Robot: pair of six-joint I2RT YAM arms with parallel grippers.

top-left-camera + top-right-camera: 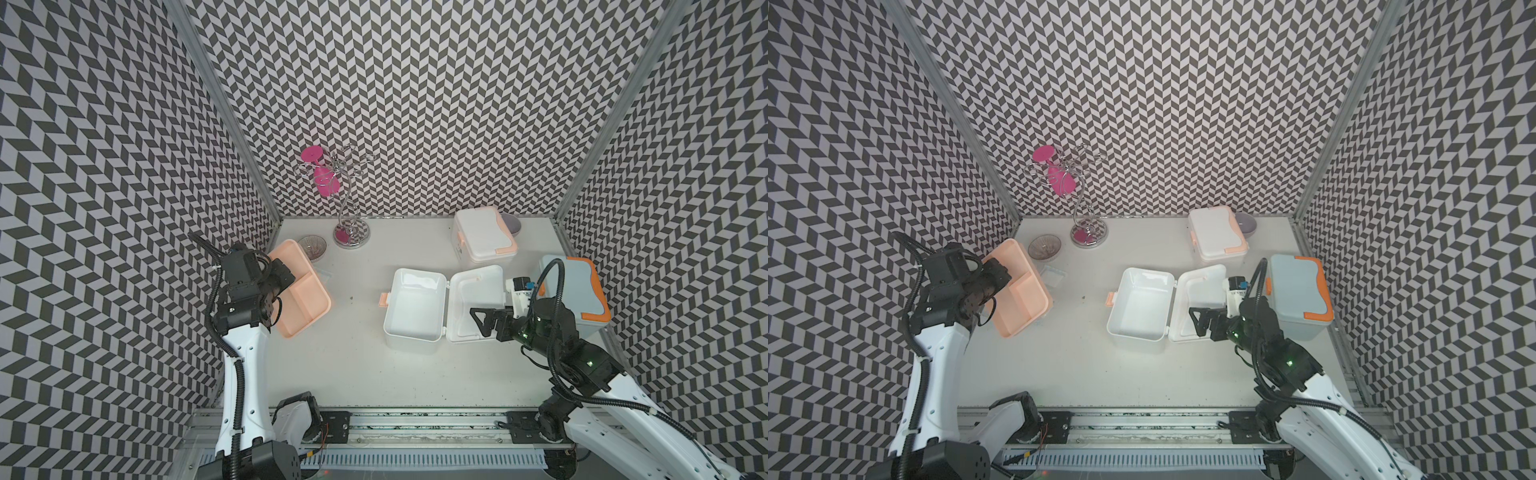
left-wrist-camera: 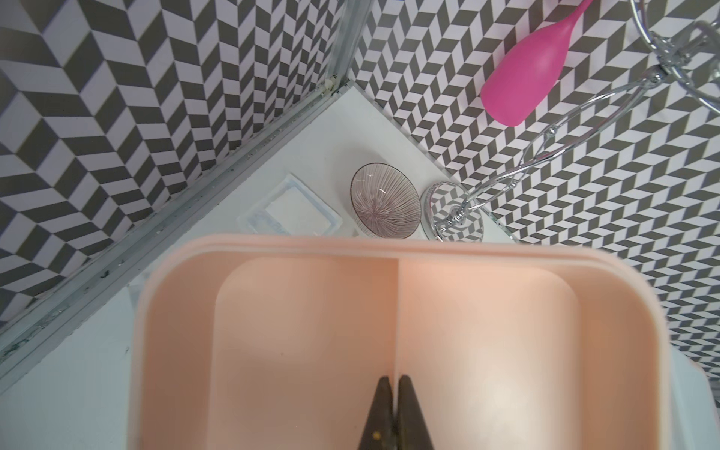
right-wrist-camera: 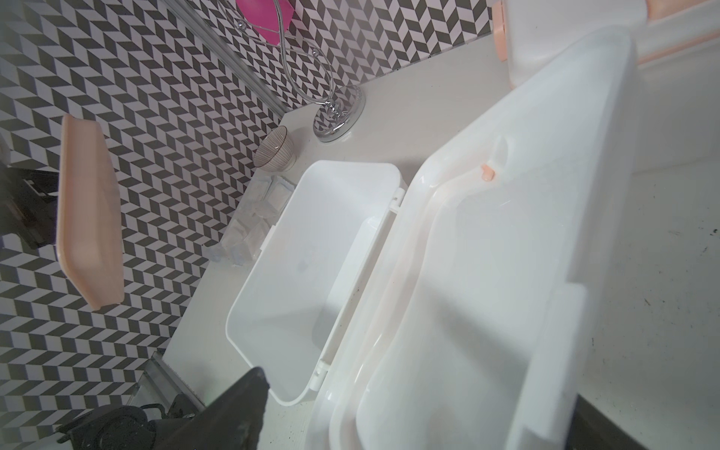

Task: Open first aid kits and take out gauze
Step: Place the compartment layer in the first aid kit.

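My left gripper is shut on the middle divider of a peach divided tray, held tilted above the table's left side. Gauze packets lie on the table by the tray, also seen in the right wrist view as gauze. A white first aid kit stands open in the middle, its tub bare, its lid laid back to the right. My right gripper is open over that lid, holding nothing. A closed white kit and a closed pale blue kit stand at the right.
A ribbed glass bowl and a chrome stand holding a pink glass are at the back left. A small grey bowl sits behind the closed white kit. Patterned walls enclose the table on three sides.
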